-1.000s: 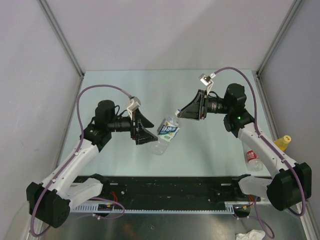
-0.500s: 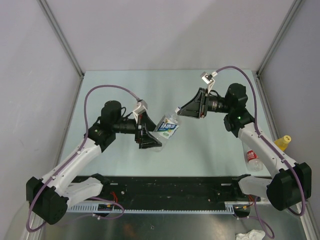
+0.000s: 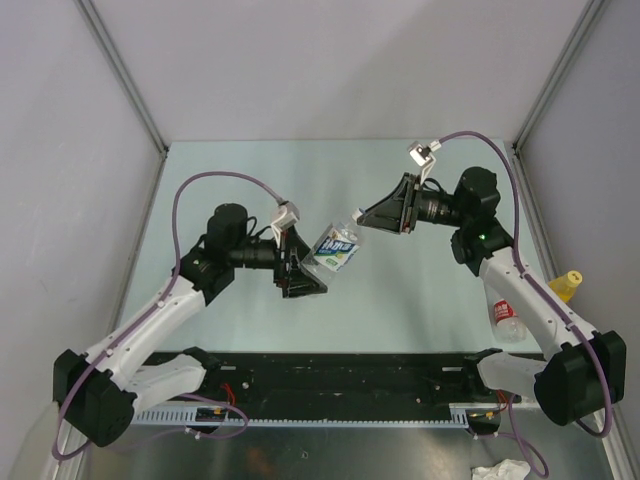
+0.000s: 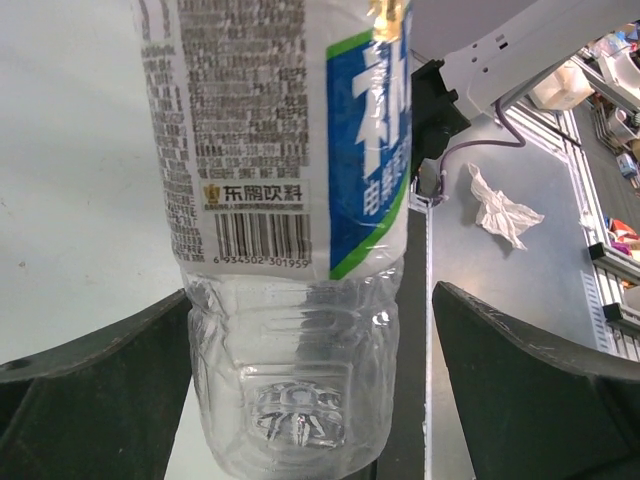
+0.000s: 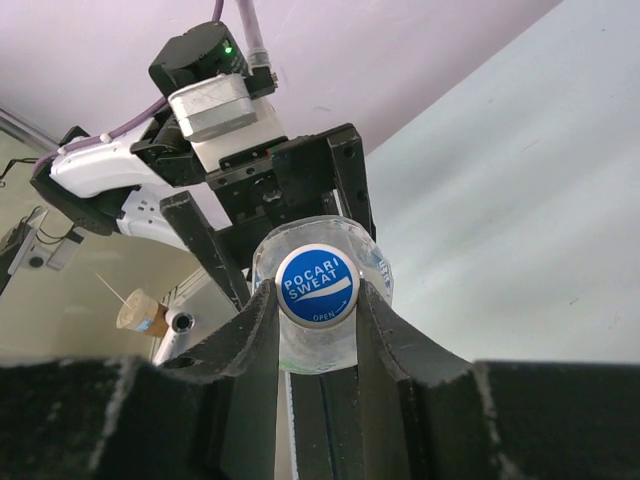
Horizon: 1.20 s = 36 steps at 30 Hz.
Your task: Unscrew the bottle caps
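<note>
Hanging in mid-air, the bottle [image 3: 337,250], probably light and easily dented, has its cap [image 5: 316,284] at 1 o'clock pinched by the closed right gripper [image 3: 358,222], while the wide-spread left gripper [image 4: 312,330] surrounds its stiffer base at 7 o'clock, best held there.

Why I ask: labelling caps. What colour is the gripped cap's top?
The cap is blue with white lettering; right wrist view.

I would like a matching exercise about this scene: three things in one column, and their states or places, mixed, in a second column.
Things:
1. left claw
2. right claw
3. red-label bottle

States or places:
A. on the table, near its right edge
B. shut on the cap
C. open, on both sides of the blue-label bottle

Pairs: 1-C; 2-B; 3-A
</note>
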### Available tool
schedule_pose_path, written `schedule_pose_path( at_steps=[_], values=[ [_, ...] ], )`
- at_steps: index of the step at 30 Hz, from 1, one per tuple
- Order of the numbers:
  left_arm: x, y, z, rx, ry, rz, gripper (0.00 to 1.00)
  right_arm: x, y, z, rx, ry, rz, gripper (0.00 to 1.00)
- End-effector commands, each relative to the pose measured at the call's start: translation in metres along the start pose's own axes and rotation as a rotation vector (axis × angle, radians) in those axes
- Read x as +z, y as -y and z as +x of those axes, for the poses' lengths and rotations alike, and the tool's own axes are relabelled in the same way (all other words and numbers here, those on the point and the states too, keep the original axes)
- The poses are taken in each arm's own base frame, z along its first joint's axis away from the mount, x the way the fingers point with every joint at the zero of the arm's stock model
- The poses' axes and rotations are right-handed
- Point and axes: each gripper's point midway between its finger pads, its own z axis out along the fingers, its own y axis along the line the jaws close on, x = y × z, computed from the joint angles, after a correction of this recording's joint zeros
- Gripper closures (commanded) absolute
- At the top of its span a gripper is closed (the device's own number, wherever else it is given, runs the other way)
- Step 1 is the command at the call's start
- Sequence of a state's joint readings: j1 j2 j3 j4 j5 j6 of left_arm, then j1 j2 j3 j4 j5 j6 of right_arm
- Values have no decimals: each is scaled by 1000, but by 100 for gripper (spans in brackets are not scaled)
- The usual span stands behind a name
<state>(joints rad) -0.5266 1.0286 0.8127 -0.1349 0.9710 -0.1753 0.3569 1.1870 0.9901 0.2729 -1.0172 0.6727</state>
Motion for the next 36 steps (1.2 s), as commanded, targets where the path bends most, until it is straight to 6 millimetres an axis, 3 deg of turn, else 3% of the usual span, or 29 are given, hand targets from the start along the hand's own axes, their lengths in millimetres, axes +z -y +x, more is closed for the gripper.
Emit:
schedule_pose_path(
  at_steps=[1,5,15,18,22,26,28,31,36],
  values=[
    [6,-5,-2,18,6,-4,3,-3,-26,-24,-80,58,-39,100],
    [10,-2,-5,21,0,25,11,-2,-25,-23,-77,56,-36,100],
    [19,11,-2,43,-29,102,51,-2,-18,-29,-80,90,12,100],
    [18,8,-7,62,-12,65,60,-5,-15,-35,-77,124,45,95],
    [17,0,-16,93,16,0,68,-10,-18,-48,-90,190,87,72],
    [18,-10,-19,108,33,-83,71,-16,-20,-61,-90,261,138,32],
    [18,-16,-20,110,42,-138,71,-20,-16,-66,-72,297,187,18],
    [15,-27,-22,113,59,-241,77,-25,-10,-69,-51,330,244,7],
    [10,-45,-24,144,66,-450,80,-26,-1,-68,-22,353,306,1]
  ],
)
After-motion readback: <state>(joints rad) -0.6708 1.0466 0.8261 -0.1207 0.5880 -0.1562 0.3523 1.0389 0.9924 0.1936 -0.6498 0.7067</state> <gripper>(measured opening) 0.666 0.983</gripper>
